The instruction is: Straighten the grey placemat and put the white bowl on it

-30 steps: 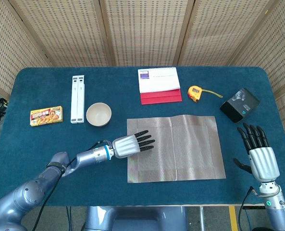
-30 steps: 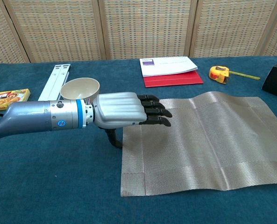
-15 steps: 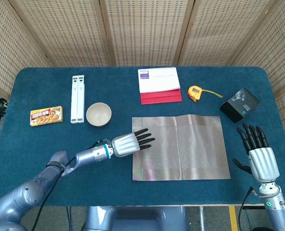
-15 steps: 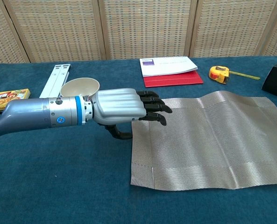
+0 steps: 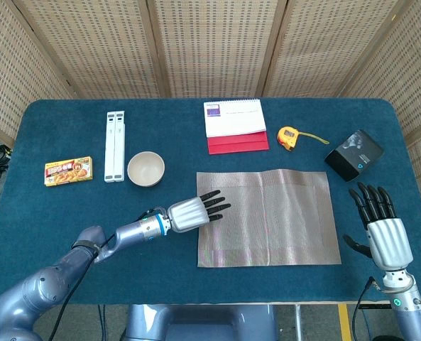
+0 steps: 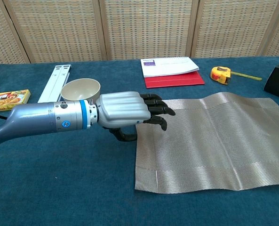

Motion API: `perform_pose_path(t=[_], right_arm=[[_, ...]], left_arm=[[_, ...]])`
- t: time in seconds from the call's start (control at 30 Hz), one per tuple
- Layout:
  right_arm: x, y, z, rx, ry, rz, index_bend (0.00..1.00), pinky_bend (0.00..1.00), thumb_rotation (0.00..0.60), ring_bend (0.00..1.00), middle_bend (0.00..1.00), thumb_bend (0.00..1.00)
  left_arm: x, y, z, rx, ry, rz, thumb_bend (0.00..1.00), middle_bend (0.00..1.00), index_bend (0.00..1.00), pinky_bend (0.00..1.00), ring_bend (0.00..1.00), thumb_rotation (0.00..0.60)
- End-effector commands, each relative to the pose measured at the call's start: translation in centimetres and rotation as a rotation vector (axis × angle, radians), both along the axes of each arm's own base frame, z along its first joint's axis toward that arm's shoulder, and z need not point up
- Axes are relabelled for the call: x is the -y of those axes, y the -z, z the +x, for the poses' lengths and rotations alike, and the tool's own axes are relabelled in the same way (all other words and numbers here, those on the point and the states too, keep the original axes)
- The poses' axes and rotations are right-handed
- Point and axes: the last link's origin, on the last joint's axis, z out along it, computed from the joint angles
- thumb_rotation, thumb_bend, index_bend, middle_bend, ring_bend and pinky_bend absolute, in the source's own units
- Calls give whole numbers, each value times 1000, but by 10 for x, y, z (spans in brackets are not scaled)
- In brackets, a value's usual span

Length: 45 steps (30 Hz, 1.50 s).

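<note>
Both arms are cased in smooth grey-silver metal with rounded, bulging joint housings. The left hand (image 6: pixel 130 109) has a pale silver ribbed back, moulded into parallel ridges, and glossy black fingers (image 6: pixel 155 104) made of short jointed segments. Just behind that hand sits a bright blue ring around the wrist, and behind the ring a darker cuff carrying a small round blue mark and tiny dark screws. A thin black cable runs along the forearm further back from the hand. The right hand (image 5: pixel 380 227) is built alike: ribbed silver back, black fingers, and a small green-blue dot on the wrist section behind it.
</note>
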Motion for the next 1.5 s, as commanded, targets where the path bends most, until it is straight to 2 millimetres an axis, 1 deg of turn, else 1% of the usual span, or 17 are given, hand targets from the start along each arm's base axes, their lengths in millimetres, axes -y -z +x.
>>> perform_pose_path(t=[0.03, 0.33, 0.4, 0.53, 0.63, 0.8, 0.9, 1.07, 1.17, 1.27, 1.3, 1.5], right_arm=[[0, 0, 0, 0, -1, -1, 0, 0, 600, 0, 0, 0], [-2, -1, 2, 6, -10, 0, 0, 0, 600, 0, 0, 0], [-2, -1, 2, 7, -11, 0, 0, 0, 600, 0, 0, 0], [-2, -1, 3, 11, -12, 1, 0, 0, 600, 0, 0, 0], [-3, -2, 4, 21, -19, 1, 0, 0, 600, 0, 0, 0], [-3, -3, 6, 29, -25, 5, 0, 0, 600, 0, 0, 0], [-3, -3, 6, 32, -26, 6, 0, 0, 600, 0, 0, 0], [-4, -3, 6, 34, -27, 6, 0, 0, 600, 0, 0, 0], [-4, -3, 7, 37, -27, 7, 0, 0, 600, 0, 0, 0], [-4, -5, 7, 37, -30, 1, 0, 0, 600, 0, 0, 0], [-4, -5, 7, 37, -29, -1, 0, 0, 600, 0, 0, 0], [-5, -4, 8, 35, -31, 5, 0, 0, 600, 0, 0, 0]], left_arm=[[1, 1, 0, 1, -3, 1, 463, 0, 258, 0, 0, 600], [2, 5, 2, 13, -23, -1, 492, 0, 351, 0, 0, 600], [2, 6, 2, 18, -29, -2, 507, 0, 396, 0, 0, 600], [4, 8, 3, 33, -53, -17, 506, 0, 466, 0, 0, 600], [5, 9, 4, 38, -53, -14, 502, 0, 532, 0, 0, 600], [6, 10, 6, 54, -51, -6, 490, 0, 704, 0, 0, 600], [6, 10, 6, 60, -53, -2, 487, 0, 765, 0, 0, 600], [6, 7, 5, 75, -58, 0, 487, 0, 780, 0, 0, 600], [6, 0, 0, 94, -68, 2, 487, 0, 781, 0, 0, 600], [12, -11, -13, 134, -107, -7, 486, 0, 783, 0, 0, 600], [14, -16, -20, 129, -105, 4, 486, 0, 784, 0, 0, 600], [18, -32, -40, 83, -102, 40, 487, 0, 786, 0, 0, 600]])
